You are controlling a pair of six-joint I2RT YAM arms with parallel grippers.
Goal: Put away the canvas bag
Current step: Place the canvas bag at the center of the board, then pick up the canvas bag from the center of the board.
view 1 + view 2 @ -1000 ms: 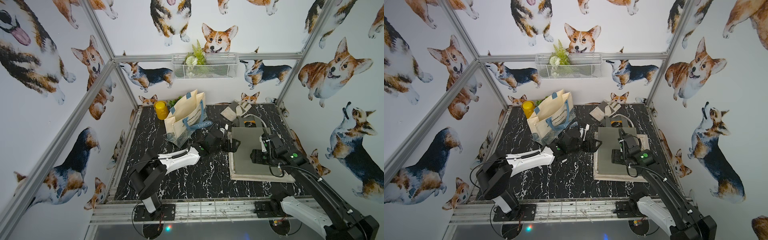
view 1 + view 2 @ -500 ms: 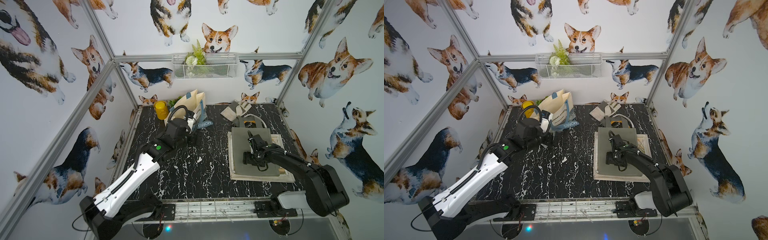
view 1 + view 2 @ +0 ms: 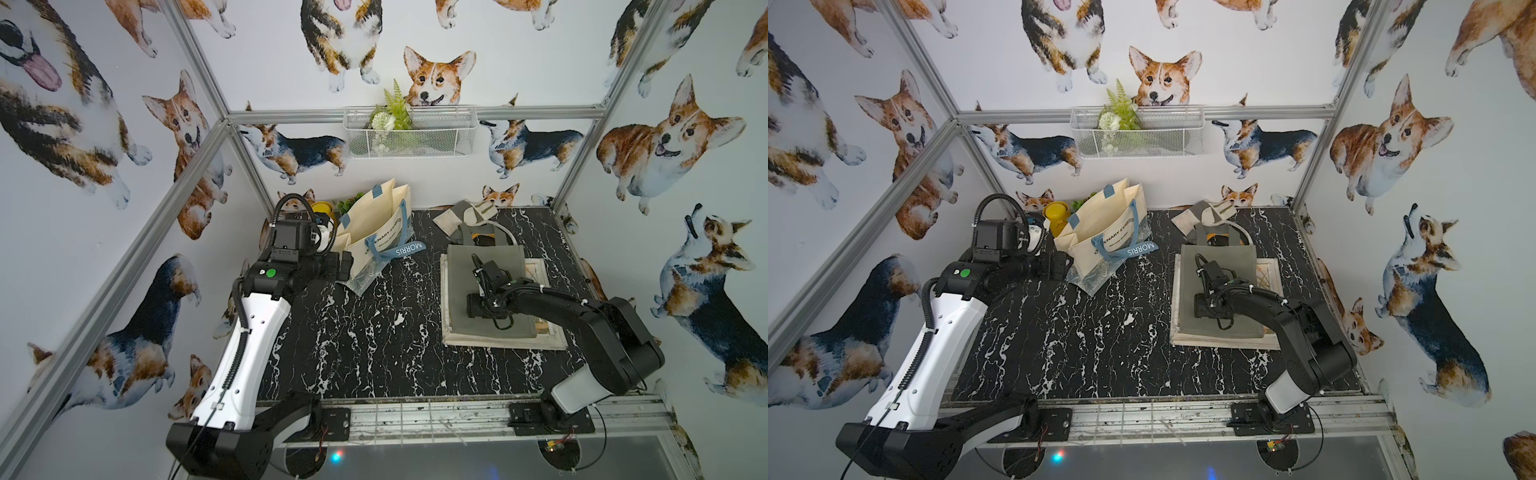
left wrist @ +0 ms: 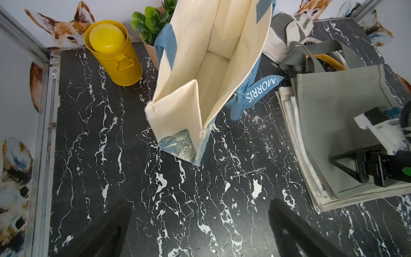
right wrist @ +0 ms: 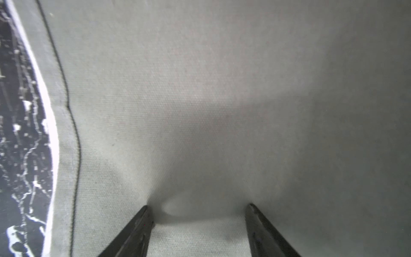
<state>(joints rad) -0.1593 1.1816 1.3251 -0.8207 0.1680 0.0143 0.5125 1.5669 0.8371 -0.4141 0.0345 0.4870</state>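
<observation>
Right wrist view alone: right end effector (image 5: pixel 198 207) apart, touching grey canvas bag (image 5: pixel 222 89); left end effector (image 4: pixel 200 202) not in view.

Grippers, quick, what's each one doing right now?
Left gripper: open, empty, near the cream tote.
Right gripper: open, on the grey canvas bag, not gripping it.

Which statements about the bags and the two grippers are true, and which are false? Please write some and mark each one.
The cream tote stands upright, mouth open. True.
The grey bag hangs from the right gripper. False: it lies flat on a stack of bags, with the open gripper touching it.
The left gripper holds the tote's handle. False: it is open and holds nothing.
A yellow canister stands beside the tote. True.
</observation>
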